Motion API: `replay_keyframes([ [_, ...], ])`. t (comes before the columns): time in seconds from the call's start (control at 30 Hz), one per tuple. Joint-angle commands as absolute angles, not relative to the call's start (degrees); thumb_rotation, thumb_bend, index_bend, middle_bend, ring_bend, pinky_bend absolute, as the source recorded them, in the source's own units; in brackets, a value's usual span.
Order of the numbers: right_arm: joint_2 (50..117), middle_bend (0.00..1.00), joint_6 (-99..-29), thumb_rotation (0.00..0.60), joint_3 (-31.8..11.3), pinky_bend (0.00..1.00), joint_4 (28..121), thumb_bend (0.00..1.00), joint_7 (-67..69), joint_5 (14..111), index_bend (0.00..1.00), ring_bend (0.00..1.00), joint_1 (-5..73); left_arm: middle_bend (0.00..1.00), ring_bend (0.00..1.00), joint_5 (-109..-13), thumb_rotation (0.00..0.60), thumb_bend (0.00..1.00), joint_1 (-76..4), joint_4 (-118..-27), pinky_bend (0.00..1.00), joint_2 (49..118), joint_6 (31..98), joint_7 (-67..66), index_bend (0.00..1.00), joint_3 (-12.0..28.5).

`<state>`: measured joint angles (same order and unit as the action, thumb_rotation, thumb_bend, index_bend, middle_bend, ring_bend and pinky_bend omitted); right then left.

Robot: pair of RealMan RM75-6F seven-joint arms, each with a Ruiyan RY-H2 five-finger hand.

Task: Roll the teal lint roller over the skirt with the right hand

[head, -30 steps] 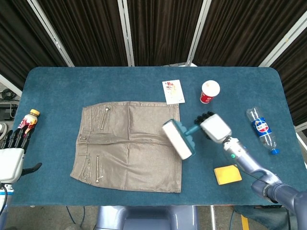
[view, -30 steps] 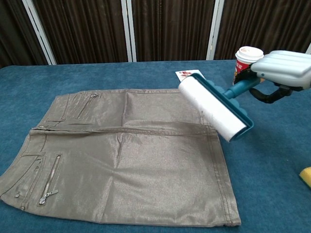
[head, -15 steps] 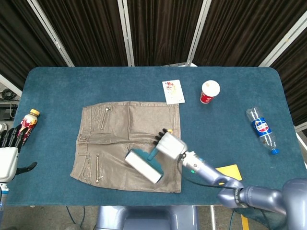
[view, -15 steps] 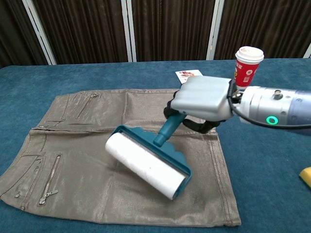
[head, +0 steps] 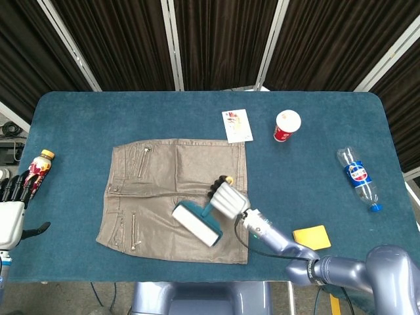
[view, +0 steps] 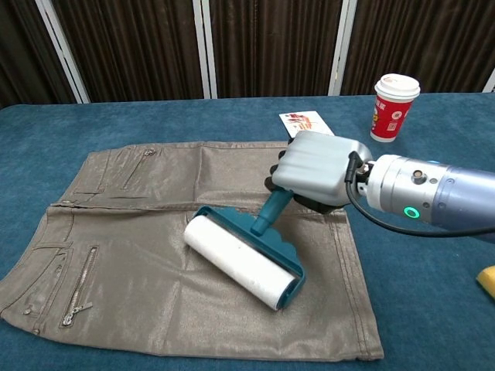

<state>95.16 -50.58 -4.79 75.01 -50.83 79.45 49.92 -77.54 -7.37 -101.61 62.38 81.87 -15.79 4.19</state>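
Left robot hand: left robot hand at the far left edge, off the surface, holding nothing, dark fingers apart and pointing away.
Drink bottle: small bottle on the blue surface, just beyond that hand.
Skirt: grey-brown skirt laid flat left of centre, waistband to the left, hem to the right.
Lint roller: teal lint roller on the right half of the skirt, white roll down against the fabric and lying diagonally, handle rising to the right.
Right robot hand: right robot hand wrapped around the roller's handle, above the skirt's right part near the hem.
Card: printed card beyond the skirt's far right corner.
Cup: red-and-white paper cup upright, right of the card.
Sponge: yellow sponge near the front edge, right of the skirt.
Water bottle: clear plastic bottle lying at far right.
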Motion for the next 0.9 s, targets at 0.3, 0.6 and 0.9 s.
replay_keyframes([
  [0.3, 91.7, 0.43, -52.4, 0.600, -5.0, 0.36, 66.5, 0.97, -50.7, 75.8, 0.48, 0.33, 47.1, 0.00, 0.00, -78.0, 0.600, 0.00, -7.5, -102.2, 0.00, 62.4, 81.9, -16.0, 0.00, 4.0],
  [0.6, 90.5, 0.43, -53.4, 0.600, -3.6, 0.36, 67.7, 0.98, -51.3, 78.2, 0.48, 0.33, 47.1, 0.00, 0.00, -78.4, 0.600, 0.00, -7.7, -102.5, 0.00, 62.5, 81.8, -16.4, 0.00, 3.8],
  [0.9, 92.5, 0.43, -52.4, 0.600, -3.2, 0.36, 74.9, 0.98, -58.3, 79.1, 0.48, 0.33, 49.0, 0.00, 0.00, -77.9, 0.600, 0.00, -7.7, -102.4, 0.00, 62.6, 81.7, -16.5, 0.00, 3.9],
])
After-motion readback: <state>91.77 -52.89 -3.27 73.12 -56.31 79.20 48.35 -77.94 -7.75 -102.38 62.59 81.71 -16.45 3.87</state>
